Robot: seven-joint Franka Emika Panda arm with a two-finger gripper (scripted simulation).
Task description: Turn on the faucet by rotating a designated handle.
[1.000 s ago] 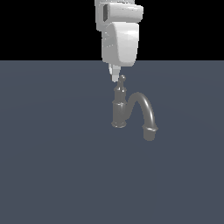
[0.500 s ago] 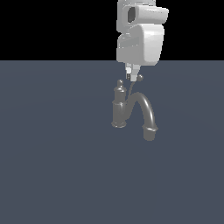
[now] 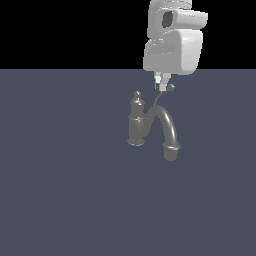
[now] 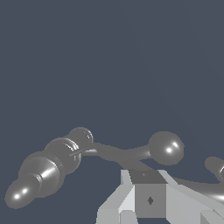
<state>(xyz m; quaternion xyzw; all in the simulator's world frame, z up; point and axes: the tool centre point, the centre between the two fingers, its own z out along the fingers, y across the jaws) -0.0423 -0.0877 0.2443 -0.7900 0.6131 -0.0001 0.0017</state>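
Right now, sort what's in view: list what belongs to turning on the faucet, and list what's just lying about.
Belongs to the job:
- faucet
- handle, thin lever with a ball tip
- gripper, by the handle's ball tip

Lying about:
- nothing; besides these, only the grey floor shows

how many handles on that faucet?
1: the handle, a thin lever rising from the faucet body to a ball tip by the gripper. None other visible; far side unseen.

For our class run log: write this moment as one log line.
phase: at handle | gripper: beside handle ball tip, grip unclear | faucet: upright | spout: toward exterior view's right
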